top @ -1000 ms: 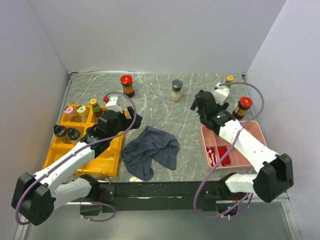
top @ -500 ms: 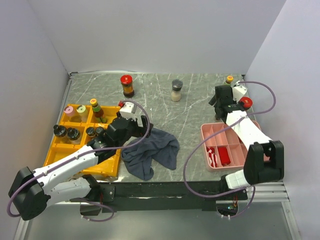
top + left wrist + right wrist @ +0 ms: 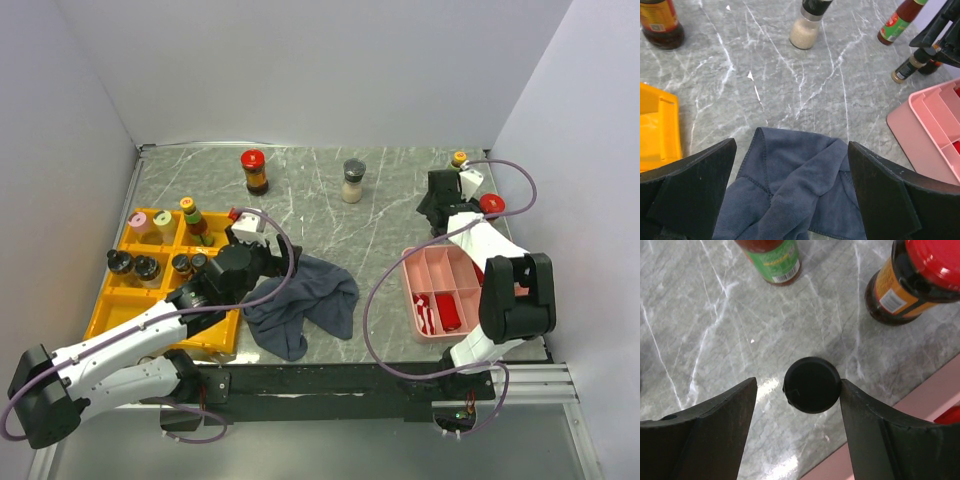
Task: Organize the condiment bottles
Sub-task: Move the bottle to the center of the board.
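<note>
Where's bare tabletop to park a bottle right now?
Widest: marble between the grey-capped grinder, the dark cloth and the pink tray. Smaller gap between the red-capped jar and the grinder. Crowded: far right corner, right claw among three bottles. Yellow tray's far cells are taken.

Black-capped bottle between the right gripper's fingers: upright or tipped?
Upright: the black-capped bottle shows only its round cap, seen straight from above.

Condiment bottles (image 3: 253,171), all upright, several in yellow tray (image 3: 122,303), others scattered on table (image 3: 380,235)
</note>
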`<control>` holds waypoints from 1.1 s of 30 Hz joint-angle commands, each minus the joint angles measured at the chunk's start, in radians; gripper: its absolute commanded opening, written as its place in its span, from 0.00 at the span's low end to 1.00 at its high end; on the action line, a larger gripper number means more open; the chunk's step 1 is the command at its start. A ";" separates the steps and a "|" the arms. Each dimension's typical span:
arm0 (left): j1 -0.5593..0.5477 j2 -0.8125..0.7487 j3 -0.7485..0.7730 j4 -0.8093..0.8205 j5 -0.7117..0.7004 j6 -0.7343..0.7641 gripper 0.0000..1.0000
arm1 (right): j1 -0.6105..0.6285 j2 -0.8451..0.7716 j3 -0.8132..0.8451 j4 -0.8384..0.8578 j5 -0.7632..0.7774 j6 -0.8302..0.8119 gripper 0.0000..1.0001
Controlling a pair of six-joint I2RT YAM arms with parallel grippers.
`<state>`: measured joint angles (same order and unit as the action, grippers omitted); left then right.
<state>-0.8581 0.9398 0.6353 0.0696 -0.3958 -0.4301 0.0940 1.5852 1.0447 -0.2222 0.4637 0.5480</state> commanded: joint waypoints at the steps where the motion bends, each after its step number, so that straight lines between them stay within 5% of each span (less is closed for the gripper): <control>1: -0.007 -0.030 -0.013 0.045 -0.052 0.014 0.99 | -0.014 0.018 0.048 0.053 0.030 -0.023 0.72; 18: -0.012 -0.048 -0.023 0.038 -0.136 0.013 0.99 | -0.013 0.024 0.021 0.127 -0.020 -0.098 0.40; 33: -0.012 -0.192 -0.069 -0.011 -0.405 -0.076 0.99 | 0.378 0.064 0.104 0.122 -0.149 -0.105 0.36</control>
<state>-0.8665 0.8131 0.5930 0.0574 -0.6849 -0.4683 0.3920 1.6333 1.0992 -0.1379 0.3676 0.4328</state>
